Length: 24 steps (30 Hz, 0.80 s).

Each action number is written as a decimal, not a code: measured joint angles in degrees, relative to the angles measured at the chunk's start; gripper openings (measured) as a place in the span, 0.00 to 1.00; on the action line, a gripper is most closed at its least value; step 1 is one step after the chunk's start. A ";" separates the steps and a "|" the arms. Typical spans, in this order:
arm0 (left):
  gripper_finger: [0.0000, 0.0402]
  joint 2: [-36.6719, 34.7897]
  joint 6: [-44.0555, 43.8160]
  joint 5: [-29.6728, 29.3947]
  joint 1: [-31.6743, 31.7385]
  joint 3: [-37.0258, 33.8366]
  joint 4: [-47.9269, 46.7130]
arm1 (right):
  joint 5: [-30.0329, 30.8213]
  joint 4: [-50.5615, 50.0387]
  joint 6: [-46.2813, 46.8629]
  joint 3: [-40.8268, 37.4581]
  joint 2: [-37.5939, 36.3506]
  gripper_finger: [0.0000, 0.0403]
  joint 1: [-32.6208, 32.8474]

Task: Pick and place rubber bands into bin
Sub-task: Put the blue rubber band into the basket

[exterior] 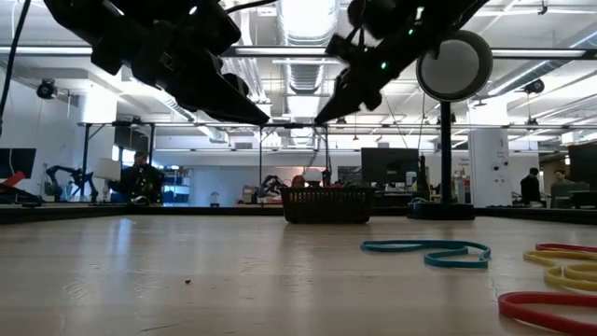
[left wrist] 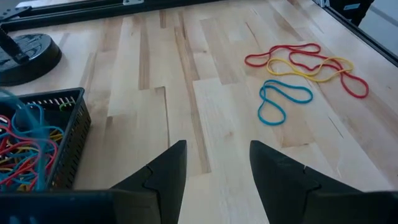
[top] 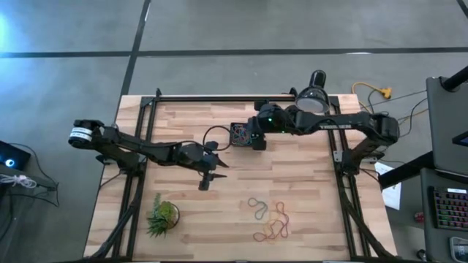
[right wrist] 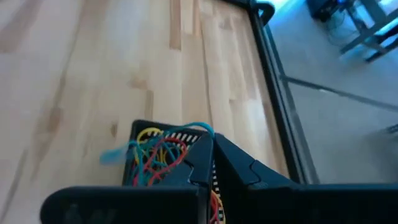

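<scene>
Fingers pressed together, my right gripper (right wrist: 208, 165) is hovering over the bin (top: 240, 134); my left gripper (left wrist: 217, 168) is hanging spread above bare table (top: 307, 183).

Low view: strong backlight from ceiling fixtures (exterior: 303, 19); arms read as silhouettes. Near rubber bands (exterior: 550, 308) out of focus. Right wrist view: motion blur across bin (right wrist: 134, 134) (blue streak). High view evenly lit, soft shadows.
</scene>
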 joint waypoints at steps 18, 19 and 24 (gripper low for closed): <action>0.40 0.00 -0.07 0.00 0.04 -0.26 0.68 | -6.24 4.47 3.84 0.00 15.79 0.02 -6.43; 0.40 0.00 -0.07 -0.02 0.04 -0.26 0.76 | -6.29 4.43 4.45 0.00 16.37 0.02 -6.72; 0.40 0.00 -0.26 -0.02 0.04 -0.26 0.87 | -6.24 4.14 7.34 0.00 17.59 0.02 -7.37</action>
